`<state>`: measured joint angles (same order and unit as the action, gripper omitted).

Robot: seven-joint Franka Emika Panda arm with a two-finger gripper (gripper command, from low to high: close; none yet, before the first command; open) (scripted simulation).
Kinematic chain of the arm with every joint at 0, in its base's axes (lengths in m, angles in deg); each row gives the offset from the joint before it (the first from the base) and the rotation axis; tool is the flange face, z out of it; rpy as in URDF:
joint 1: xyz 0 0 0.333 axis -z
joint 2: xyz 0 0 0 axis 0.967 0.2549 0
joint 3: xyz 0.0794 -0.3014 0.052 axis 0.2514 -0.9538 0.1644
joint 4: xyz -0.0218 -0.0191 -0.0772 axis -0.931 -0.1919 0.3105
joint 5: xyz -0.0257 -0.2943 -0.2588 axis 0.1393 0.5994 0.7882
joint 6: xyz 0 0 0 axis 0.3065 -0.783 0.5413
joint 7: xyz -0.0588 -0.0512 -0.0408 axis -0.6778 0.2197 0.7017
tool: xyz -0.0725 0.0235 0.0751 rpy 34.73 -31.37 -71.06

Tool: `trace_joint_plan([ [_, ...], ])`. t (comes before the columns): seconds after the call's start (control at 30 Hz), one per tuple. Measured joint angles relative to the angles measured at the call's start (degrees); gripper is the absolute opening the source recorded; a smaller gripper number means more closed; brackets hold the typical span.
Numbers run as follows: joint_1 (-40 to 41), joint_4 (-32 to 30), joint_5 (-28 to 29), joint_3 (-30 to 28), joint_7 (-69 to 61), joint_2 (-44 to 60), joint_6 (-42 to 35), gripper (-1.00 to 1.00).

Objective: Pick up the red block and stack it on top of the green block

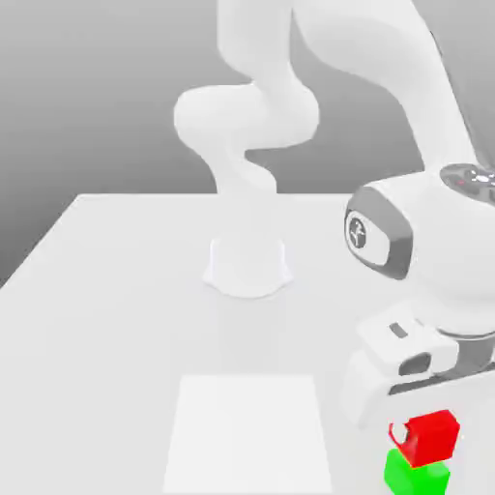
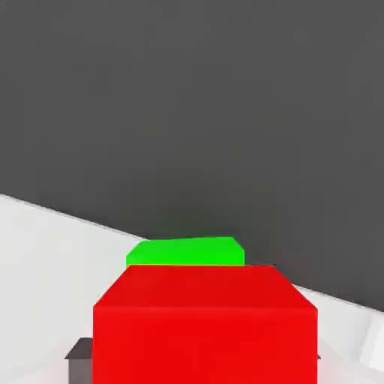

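At the lower end of the exterior view's right, the red block [image 1: 430,437] sits between the fingers of my gripper [image 1: 422,435], which is shut on it. The green block [image 1: 416,476] is directly under it on the table, and the red block's underside meets or nearly meets the green top; I cannot tell whether they touch. The red block sits slightly turned relative to the green one. In the hand view the red block [image 2: 204,326] is close up, with the green block [image 2: 185,252] peeking out beyond it. A dark fingertip [image 2: 78,351] shows beside the red block.
The arm's white base [image 1: 247,266] stands mid-table. A lighter rectangular patch [image 1: 247,435] lies on the white table [image 1: 116,290] to the exterior view's left of the blocks. In the hand view the table's edge runs just beyond the green block, with dark floor [image 2: 225,112] past it.
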<state>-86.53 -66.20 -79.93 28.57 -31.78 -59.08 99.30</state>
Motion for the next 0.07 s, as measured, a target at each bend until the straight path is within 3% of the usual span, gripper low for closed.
trace_joint_plan([
  [0.07, 0.0, 0.0, 0.0, 0.0, 0.0, 0.0, 0.0, 1.0],
])
